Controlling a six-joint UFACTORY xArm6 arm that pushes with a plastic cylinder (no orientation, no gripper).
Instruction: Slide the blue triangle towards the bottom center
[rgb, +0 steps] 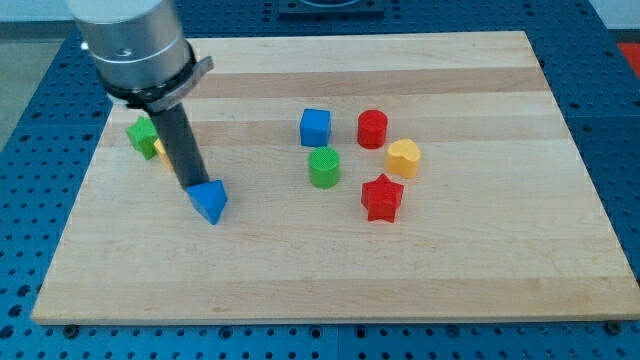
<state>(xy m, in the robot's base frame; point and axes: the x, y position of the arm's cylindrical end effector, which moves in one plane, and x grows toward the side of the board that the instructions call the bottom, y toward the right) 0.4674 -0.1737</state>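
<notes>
The blue triangle (210, 201) lies on the wooden board (330, 270) left of the middle. My tip (193, 187) is at the triangle's upper left edge and looks to be touching it. The dark rod rises from there up to the grey arm head at the view's top left.
A green block (142, 132) and a yellow block (160, 149) sit behind the rod at the left, the yellow one mostly hidden. A blue cube (315, 127), green cylinder (324, 167), red cylinder (372, 129), yellow block (403, 157) and red star (382, 198) cluster right of the middle.
</notes>
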